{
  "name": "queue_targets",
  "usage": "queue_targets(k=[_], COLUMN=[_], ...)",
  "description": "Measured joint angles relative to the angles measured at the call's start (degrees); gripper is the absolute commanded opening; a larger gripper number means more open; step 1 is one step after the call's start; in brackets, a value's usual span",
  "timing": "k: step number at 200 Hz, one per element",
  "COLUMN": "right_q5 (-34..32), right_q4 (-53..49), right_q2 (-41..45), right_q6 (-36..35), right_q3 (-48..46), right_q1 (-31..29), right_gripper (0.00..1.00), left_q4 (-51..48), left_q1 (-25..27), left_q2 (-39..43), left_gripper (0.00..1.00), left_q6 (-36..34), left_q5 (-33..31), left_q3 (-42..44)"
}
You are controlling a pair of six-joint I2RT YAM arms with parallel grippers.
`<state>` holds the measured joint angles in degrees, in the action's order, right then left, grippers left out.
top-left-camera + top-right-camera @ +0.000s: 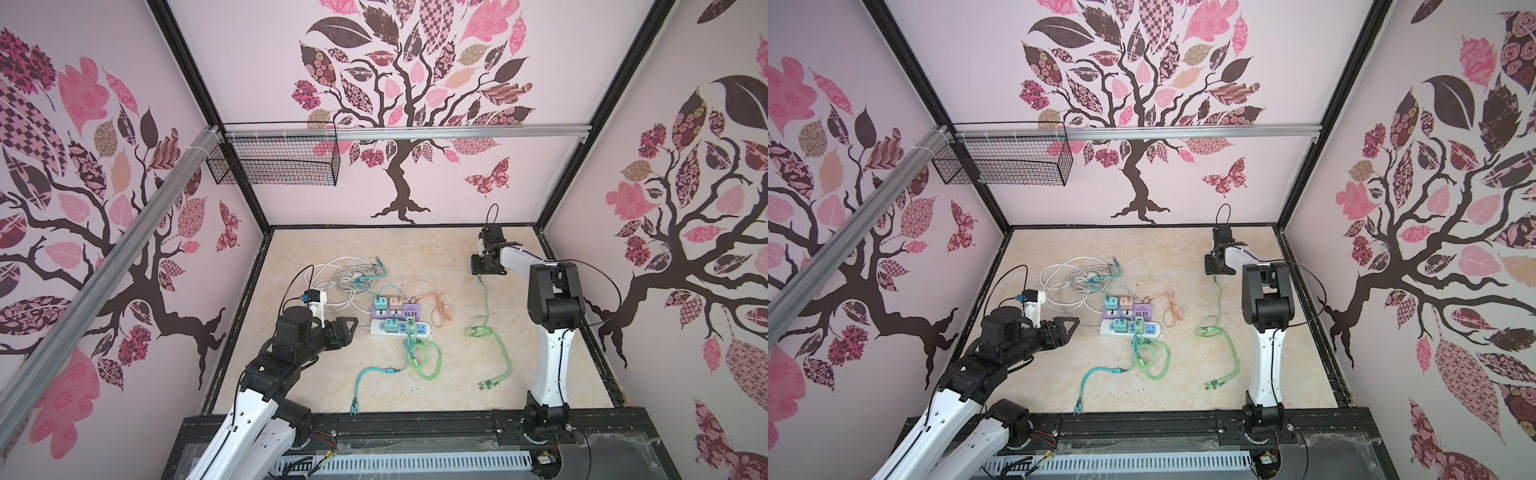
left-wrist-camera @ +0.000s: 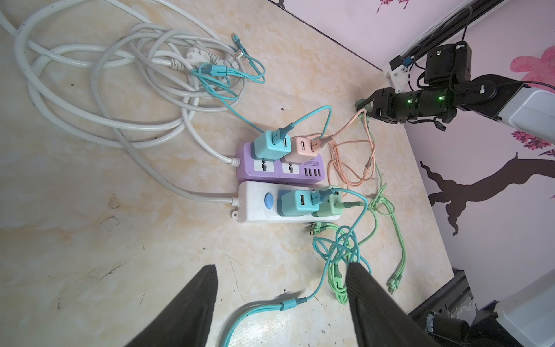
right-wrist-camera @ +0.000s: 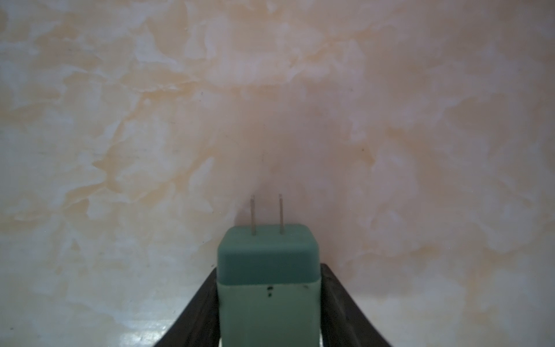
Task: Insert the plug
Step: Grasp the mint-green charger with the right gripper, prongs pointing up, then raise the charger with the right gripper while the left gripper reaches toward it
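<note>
My right gripper [image 3: 268,269] is shut on a green plug [image 3: 267,264]. Its two metal prongs point out over the bare marble tabletop. In both top views this gripper [image 1: 487,268] sits low at the back right of the table, and the plug's green cable [image 1: 486,307] trails toward the front. A white power strip [image 2: 255,207] and a purple power strip [image 2: 264,168] lie side by side mid-table, each carrying two adapters. My left gripper [image 2: 282,267] hangs open just left of the strips [image 1: 351,330], with nothing between its fingers.
A coil of white cables [image 1: 340,278] lies behind the strips. An orange cable [image 1: 440,309], a teal cable [image 1: 365,374] and looped green cables [image 1: 424,361] spread around them. A black wire basket [image 1: 274,160] hangs on the back rail. Black frame edges border the table.
</note>
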<state>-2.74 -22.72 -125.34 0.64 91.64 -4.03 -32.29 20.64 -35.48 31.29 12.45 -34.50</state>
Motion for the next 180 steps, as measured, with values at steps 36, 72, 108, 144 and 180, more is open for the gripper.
queue_targets(k=[36, 72, 108, 144, 180], right_q5=[0.2, 1.4, 5.1, 11.6, 16.3], right_q4=[0.4, 1.3, 1.4, 1.5, 3.0], right_q2=[0.0, 0.9, 6.2, 14.3, 24.9], right_q6=[0.0, 0.6, 1.7, 3.0, 4.3], right_q3=[-0.2, -1.7, -8.7, -15.1, -20.9], right_q1=[0.0, 0.0, 0.0, 0.0, -1.2], right_gripper=[0.38, 0.33, 0.32, 0.30, 0.30], left_q4=[0.0, -0.4, -1.8, -3.5, -2.9], left_q1=[0.0, 0.0, 0.0, 0.0, 0.0], left_q2=[0.0, 0.0, -0.1, -1.8, -3.9], left_gripper=[0.71, 0.72, 0.73, 0.74, 0.75], left_q6=[0.0, 0.0, -0.3, -0.8, -1.3], left_q5=[-0.3, -0.3, 0.5, 2.8, 7.5], left_q3=[0.0, 0.0, 0.0, -2.8, -6.1])
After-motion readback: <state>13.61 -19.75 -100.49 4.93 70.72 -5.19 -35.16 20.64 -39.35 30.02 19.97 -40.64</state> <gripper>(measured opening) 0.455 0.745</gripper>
